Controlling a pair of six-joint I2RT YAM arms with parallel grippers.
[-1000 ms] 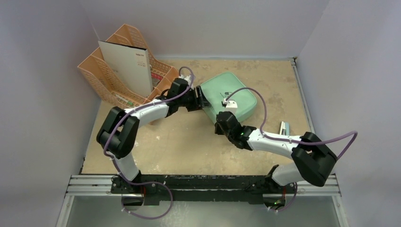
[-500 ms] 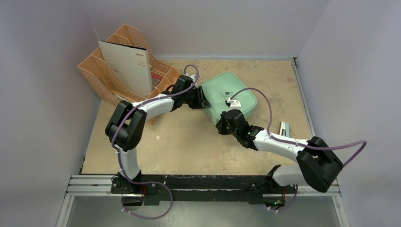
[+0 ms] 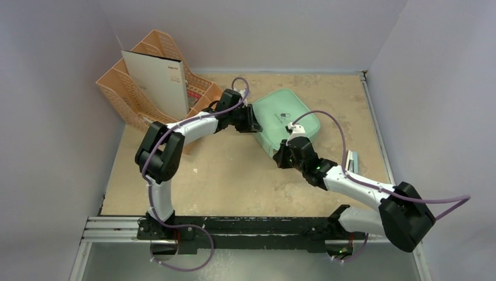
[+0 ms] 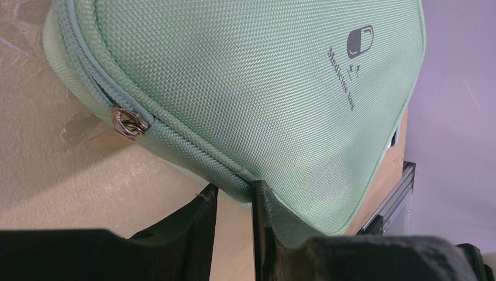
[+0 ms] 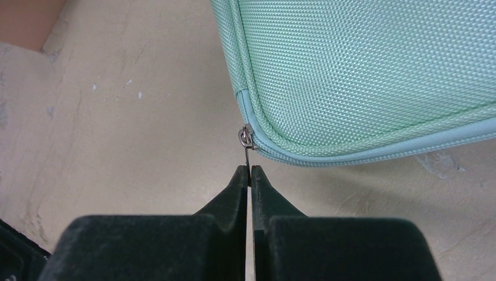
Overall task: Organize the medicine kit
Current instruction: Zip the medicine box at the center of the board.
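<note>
As right fingers (image 5: 237, 182) hold its zipper (image 5: 248, 140), left fingers (image 4: 202, 218) clamp the kit (image 4: 251, 88)

The medicine kit (image 4: 245, 88) carries a dark capsule logo (image 4: 360, 42) and the word "Medicine"; the word after it is illegible.
</note>
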